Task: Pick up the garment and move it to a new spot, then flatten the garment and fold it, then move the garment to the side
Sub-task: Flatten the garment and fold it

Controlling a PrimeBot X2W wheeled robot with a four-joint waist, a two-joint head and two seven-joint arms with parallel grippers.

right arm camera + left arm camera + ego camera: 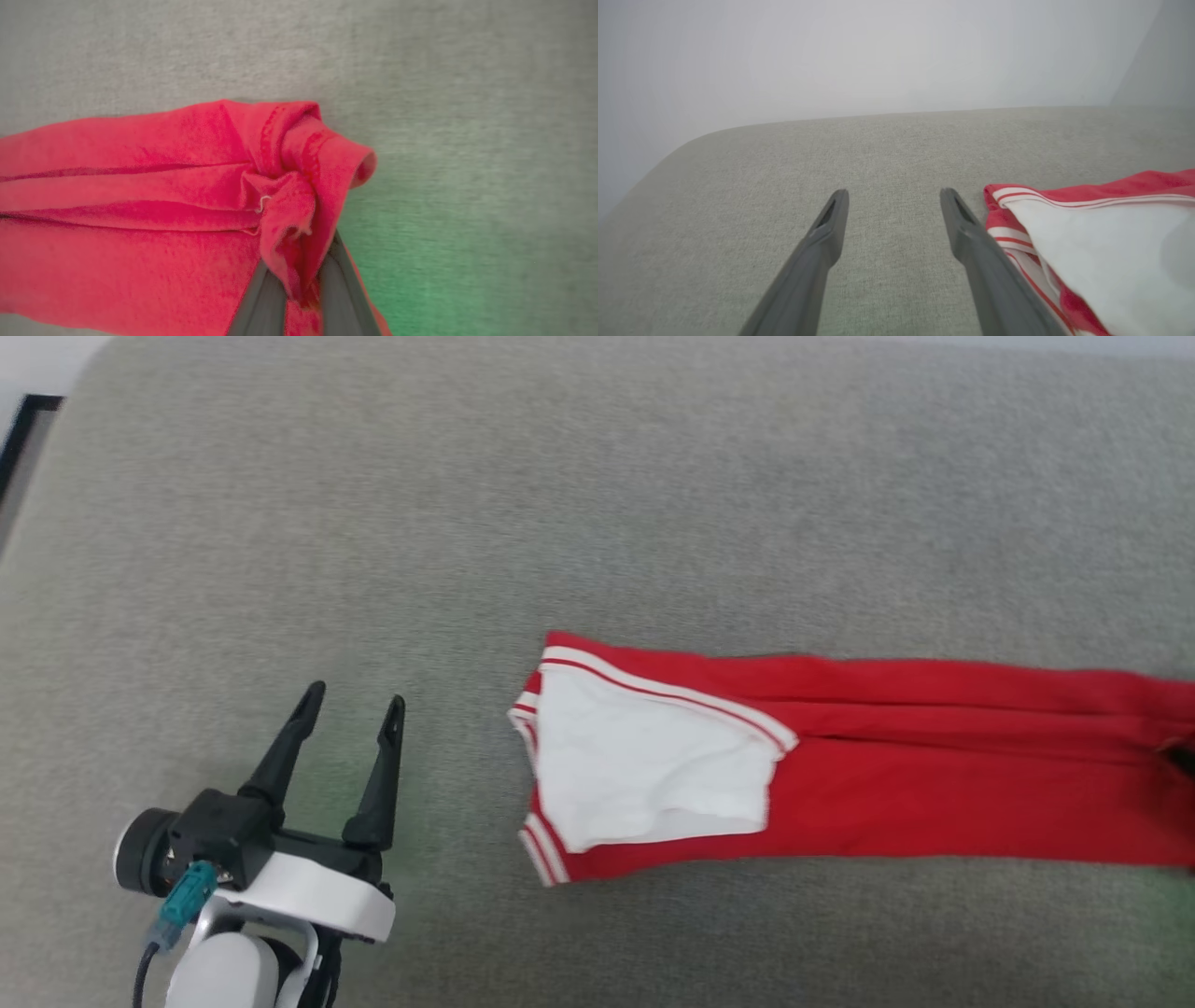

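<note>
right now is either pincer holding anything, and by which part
The right pincer is shut on the shirt, pinching a bunched red fold at its end. The left pincer is open, holding nothing.

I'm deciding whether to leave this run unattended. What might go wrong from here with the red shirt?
1. The right gripper pinches only a small bunched wad at one end of the garment; a pull may slip it free or spoil the long fold.
2. The left gripper is open beside the white sleeve end, not touching it; dragging from one end alone could wrinkle or skew that loose end.
</note>
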